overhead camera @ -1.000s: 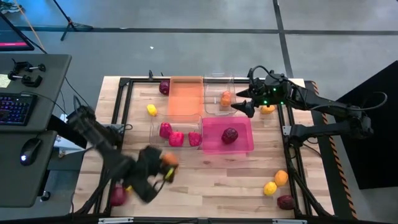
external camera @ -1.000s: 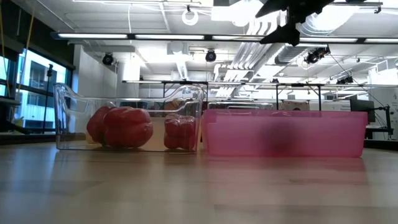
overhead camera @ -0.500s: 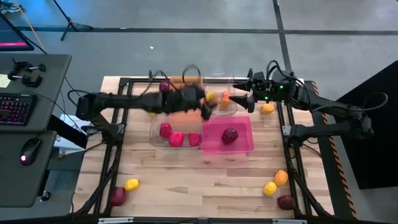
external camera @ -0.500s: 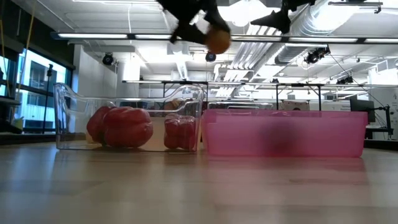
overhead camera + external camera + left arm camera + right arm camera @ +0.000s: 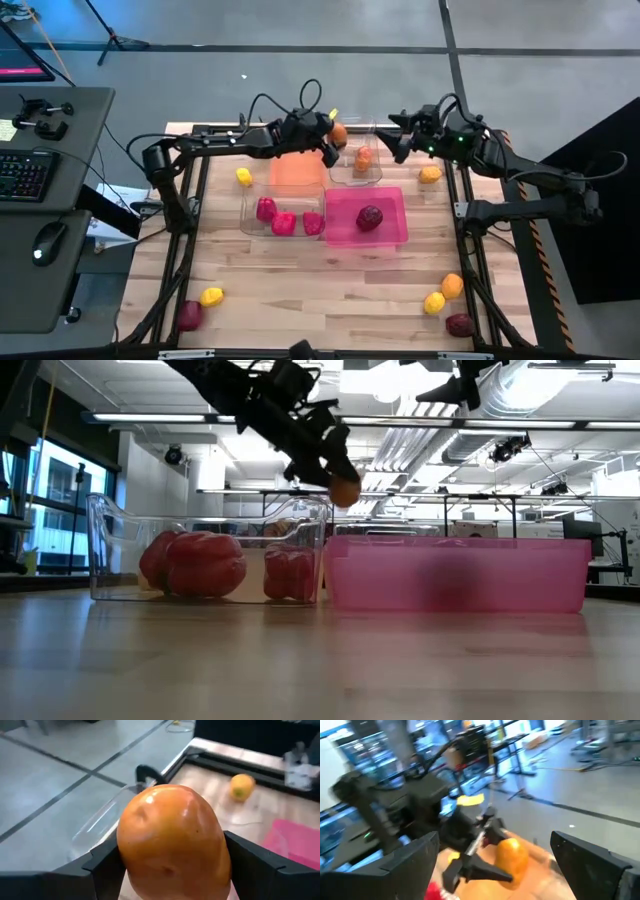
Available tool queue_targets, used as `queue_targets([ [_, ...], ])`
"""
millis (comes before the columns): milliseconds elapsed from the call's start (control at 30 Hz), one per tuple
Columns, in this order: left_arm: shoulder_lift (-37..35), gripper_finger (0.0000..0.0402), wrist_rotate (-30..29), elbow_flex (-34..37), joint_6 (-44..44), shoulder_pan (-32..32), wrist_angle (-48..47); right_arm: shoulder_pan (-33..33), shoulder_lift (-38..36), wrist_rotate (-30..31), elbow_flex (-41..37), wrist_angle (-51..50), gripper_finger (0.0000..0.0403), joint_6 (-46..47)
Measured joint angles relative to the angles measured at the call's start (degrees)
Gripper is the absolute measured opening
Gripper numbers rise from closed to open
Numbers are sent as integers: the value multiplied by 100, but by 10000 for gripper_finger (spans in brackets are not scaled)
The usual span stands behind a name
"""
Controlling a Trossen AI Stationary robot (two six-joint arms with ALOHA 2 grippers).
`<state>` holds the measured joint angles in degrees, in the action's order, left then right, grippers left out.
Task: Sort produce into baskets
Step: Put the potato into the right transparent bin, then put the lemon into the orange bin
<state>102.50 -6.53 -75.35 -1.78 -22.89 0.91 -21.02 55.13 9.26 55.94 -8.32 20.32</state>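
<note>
Left hand (image 5: 333, 140) grips orange fruit (image 5: 339, 132) above far clear bin (image 5: 352, 170); bin's contents partly hidden. Right hand (image 5: 398, 140) spread wide, nearby. Wooden surface (image 5: 330, 285), grey floor, bright lab behind.

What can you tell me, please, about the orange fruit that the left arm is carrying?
The orange fruit is smooth, glossy and roundish, plastic-looking, with a soft highlight on top. It is clamped between the two dark fingers of the left hand, touching nothing else. It hangs in the air above the far clear basket, which already holds one orange piece, beside the translucent orange basket.
</note>
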Motion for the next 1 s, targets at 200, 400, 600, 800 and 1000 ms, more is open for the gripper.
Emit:
queue_targets([
  [200,-7,286,-357,-2,-501,-88,265,-6,13,648,0,-176,372,97],
  [400,-4,305,166,-2,-709,-153,326,-250,66,725,0,-1866,372,1241],
  [600,386,358,411,-67,-968,-147,542,-599,111,823,-9,-3074,372,1706],
  [800,775,397,790,-807,-1017,-75,-131,-843,114,830,-9,-3381,372,1690],
  [1000,554,397,714,-1410,-715,-121,-1650,-900,96,853,-9,-3955,372,1698],
])
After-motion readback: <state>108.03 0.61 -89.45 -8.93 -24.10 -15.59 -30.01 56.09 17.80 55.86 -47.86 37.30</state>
